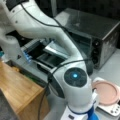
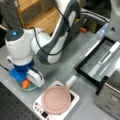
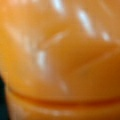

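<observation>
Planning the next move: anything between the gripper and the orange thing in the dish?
Nothing; in a front view the gripper sits right on the orange object, over the teal dish.

1. Table (image 2: 75, 62): grey matte top, shows in part of both front views.
2. Toaster oven (image 1: 100, 32): brushed metal box, upper right in a front view; knobs down its right front panel, door (image 2: 100, 60) dropped open at the right of a front view.
3. Wooden cabinet (image 1: 17, 92): light wood, lower left in a front view; same unit (image 2: 37, 12) at upper left in a front view, dark drawer fronts.
4. Black perforated mat (image 2: 12, 107): lower left corner, at table edge.
5. Backdrop: dark, upper right of a front view.
6. Light: soft glare on oven top.
</observation>
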Available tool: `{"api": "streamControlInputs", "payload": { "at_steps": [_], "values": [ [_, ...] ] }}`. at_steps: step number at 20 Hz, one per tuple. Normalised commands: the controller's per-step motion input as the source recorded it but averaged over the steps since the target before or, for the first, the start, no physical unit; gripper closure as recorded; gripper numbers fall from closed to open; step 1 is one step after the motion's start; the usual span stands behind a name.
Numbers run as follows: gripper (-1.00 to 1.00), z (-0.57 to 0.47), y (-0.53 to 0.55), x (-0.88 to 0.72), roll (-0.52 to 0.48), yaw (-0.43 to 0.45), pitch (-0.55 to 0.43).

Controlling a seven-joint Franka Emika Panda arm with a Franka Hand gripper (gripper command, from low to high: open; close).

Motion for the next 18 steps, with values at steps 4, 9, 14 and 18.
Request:
{"api": "streamControlInputs", "payload": {
  "at_steps": [4,9,14,18],
  "values": [
    [1.00,0.24,0.00,0.14,0.123,0.018,0.084],
    [1.00,0.26,0.06,0.08,0.082,0.003,0.125],
    [1.00,0.30,0.20,-0.06,0.016,-0.057,0.165],
    [1.00,0.23,0.48,-0.18,0.000,-0.099,0.123]
  ]
}}
